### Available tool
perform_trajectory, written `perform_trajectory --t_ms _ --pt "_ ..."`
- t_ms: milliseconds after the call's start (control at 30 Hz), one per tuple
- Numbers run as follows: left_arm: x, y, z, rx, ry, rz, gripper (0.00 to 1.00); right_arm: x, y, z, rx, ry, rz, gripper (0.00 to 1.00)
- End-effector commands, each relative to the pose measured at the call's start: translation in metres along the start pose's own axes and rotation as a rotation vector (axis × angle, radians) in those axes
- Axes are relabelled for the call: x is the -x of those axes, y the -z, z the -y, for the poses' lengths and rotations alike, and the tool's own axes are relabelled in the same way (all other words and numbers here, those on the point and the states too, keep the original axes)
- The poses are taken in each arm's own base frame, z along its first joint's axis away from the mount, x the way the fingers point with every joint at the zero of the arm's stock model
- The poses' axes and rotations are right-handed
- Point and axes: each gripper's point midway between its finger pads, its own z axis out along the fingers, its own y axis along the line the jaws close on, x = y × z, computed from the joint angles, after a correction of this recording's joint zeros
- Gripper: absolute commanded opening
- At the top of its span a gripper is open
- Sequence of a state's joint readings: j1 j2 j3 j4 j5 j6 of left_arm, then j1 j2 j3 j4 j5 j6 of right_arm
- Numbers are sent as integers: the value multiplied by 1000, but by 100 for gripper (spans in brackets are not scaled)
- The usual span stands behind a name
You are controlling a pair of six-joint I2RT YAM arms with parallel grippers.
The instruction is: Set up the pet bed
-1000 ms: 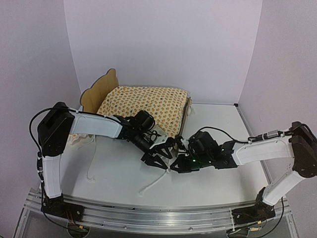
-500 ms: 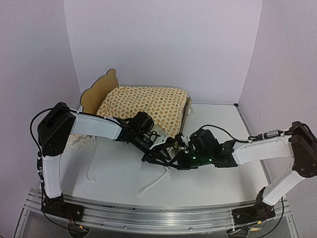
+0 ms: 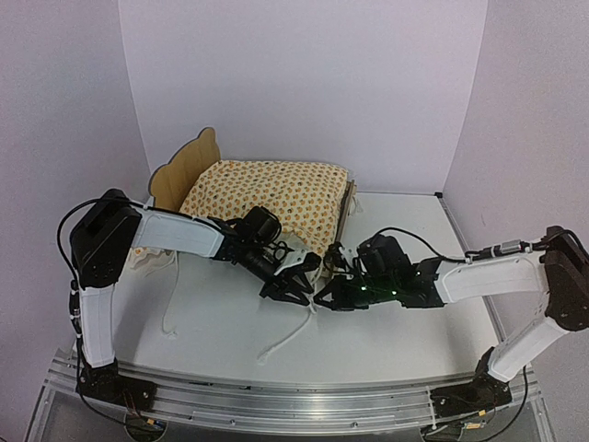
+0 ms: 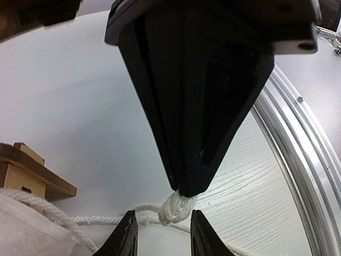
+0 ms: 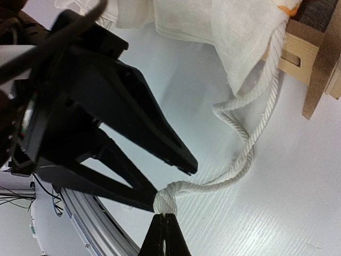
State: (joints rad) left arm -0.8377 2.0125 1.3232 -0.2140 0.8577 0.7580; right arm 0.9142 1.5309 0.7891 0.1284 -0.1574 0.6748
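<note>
The pet bed (image 3: pixel 187 167) stands at the back left, its plywood headboard upright, with the orange-dotted cushion (image 3: pixel 271 193) lying on it. A corner of the wooden frame (image 5: pixel 314 64) shows in the right wrist view, and a frame piece (image 4: pixel 29 176) in the left wrist view. A white cord (image 5: pixel 250 144) runs from the cushion's white corner (image 5: pixel 240 37) to a knot (image 5: pixel 168 200). My right gripper (image 5: pixel 165 217) is shut on that knot (image 4: pixel 176 207). My left gripper (image 4: pixel 161 237) faces it tip to tip, jaws apart on either side of the knot. Both grippers, left (image 3: pixel 299 293) and right (image 3: pixel 324 296), meet in front of the bed.
A loose white cord (image 3: pixel 285 339) trails over the table toward the near edge. A cream bundle with ties (image 3: pixel 150 260) lies behind my left arm. The aluminium rail (image 3: pixel 276 401) runs along the front edge, and walls close in the back and sides.
My left gripper's jaws have narrowed around the knot. My right gripper, still shut on the cord, has risen slightly near the left fingertips.
</note>
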Motion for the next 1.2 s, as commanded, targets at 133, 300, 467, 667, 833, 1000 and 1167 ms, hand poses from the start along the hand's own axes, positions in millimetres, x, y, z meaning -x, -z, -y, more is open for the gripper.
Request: perform_trajectory --t_ms 133,300,467,667,833,1000,1167 --pt "-10 -6 0 -4 45 1 33 26 4 -35 121 47 64 0" --pt "-3 -5 1 -15 59 13 30 27 5 -34 117 48 68 0" --pt "4 -3 -1 -14 73 23 28 23 2 -30 107 39 59 0" --pt "17 -1 -7 -12 120 46 14 22 -1 -27 103 34 49 0" --pt "15 1 -2 -32 160 41 0 22 -4 -24 95 24 46 0" --pt "11 6 1 -36 169 31 0 23 -3 -25 97 26 50 0" --pt "-5 10 -5 1 241 -28 0 32 3 -26 90 30 82 19"
